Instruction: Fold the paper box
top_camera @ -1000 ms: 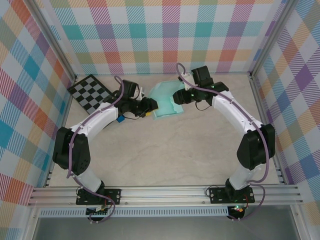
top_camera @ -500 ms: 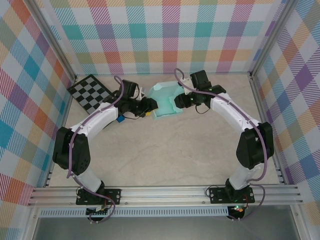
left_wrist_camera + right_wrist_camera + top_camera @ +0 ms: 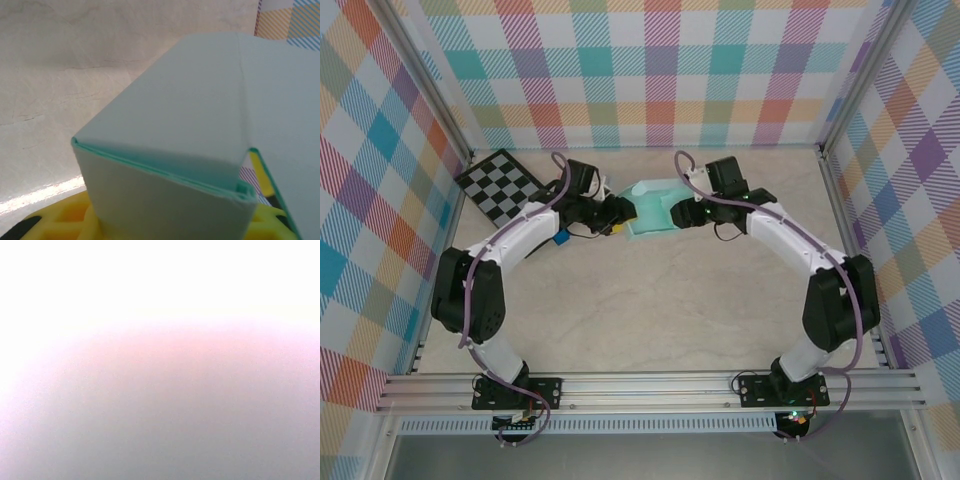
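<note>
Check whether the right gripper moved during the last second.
Yes. The right gripper shifted away from the back wall, nearer the front rail, over the paper box.

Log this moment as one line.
task: fold paper box | left claw: clamped on its left edge | right claw: at its right side, opening unclear | state: partly folded

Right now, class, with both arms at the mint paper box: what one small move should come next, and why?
Probably the right jaws should nudge the loose panel inward against the folded corner. The paper box appears held at its left edge by the left jaws, and the left wrist view shows one corner creased while the panel beside it stands apart.
</note>
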You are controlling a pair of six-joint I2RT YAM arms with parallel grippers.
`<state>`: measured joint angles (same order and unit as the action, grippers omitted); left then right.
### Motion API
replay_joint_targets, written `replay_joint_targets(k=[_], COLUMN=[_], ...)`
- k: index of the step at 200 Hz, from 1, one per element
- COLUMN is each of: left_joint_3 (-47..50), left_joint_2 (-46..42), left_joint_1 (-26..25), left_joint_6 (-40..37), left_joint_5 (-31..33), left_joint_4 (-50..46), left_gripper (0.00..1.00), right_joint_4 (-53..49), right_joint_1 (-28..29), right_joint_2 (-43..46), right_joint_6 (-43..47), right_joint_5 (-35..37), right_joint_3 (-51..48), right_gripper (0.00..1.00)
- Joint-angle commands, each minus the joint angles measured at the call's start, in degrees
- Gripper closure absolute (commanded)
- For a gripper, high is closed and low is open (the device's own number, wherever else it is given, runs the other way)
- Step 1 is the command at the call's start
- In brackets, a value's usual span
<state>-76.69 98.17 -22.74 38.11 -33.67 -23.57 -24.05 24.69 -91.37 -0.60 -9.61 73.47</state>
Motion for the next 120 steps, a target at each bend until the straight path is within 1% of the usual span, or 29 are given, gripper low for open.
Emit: replay_joint_targets(k=[1, 16, 43, 51, 62, 68, 85, 98, 112, 120], left_joint_3=[-2.1, -2.6, -3.5, -3.9, -4.2, -4.4, -4.7, -4.8, -4.6, -4.5], left_joint_2=[0.8, 1.2, 1.3, 1.2, 1.1, 0.9, 0.5, 0.2, 0.0, -0.2], left_joint_1=[0.3, 0.3, 0.5, 0.6, 0.6, 0.7, 0.7, 0.7, 0.7, 0.7], left_joint_6=[-0.1, 0.3, 0.7, 0.8, 0.8, 0.8, 0.6, 0.3, 0.0, -0.2], left_joint_5=[-2.4, -2.9, -3.5, -3.7, -4.1, -4.1, -4.7, -4.9, -4.8, -4.8], left_joint_4=[-0.6, -0.8, -0.9, -1.0, -1.2, -1.3, -1.5, -1.5, -1.6, -1.4], left_gripper=[0.63, 0.63, 0.63, 0.63, 0.63, 0.63, 0.63, 0.63, 0.63, 0.63], right_joint_4=[4.9, 4.9, 5.1, 3.5, 0.7, -0.4, -1.7, -2.4, -4.9, -5.8], right_joint_1=[-0.1, -0.1, -0.1, 0.0, 0.2, 0.4, 0.6, 0.6, 0.5, 0.4], right_joint_2=[5.2, 6.9, 8.7, 8.1, 6.7, 6.0, 4.3, 3.2, 1.0, -0.2], right_joint_6=[-0.5, 0.5, 4.4, 5.6, 8.8, 9.6, 10.5, 10.4, 10.8, 10.4], right_joint_5=[-2.3, -3.7, -11.2, -13.3, -16.0, -16.4, -14.0, -9.8, -5.9, -3.4], right_joint_3=[-2.6, -3.8, -7.4, -7.2, -6.2, -5.6, -4.3, -3.0, -0.1, 1.6], right_gripper=[0.41, 0.41, 0.43, 0.46, 0.54, 0.56, 0.59, 0.59, 0.57, 0.54])
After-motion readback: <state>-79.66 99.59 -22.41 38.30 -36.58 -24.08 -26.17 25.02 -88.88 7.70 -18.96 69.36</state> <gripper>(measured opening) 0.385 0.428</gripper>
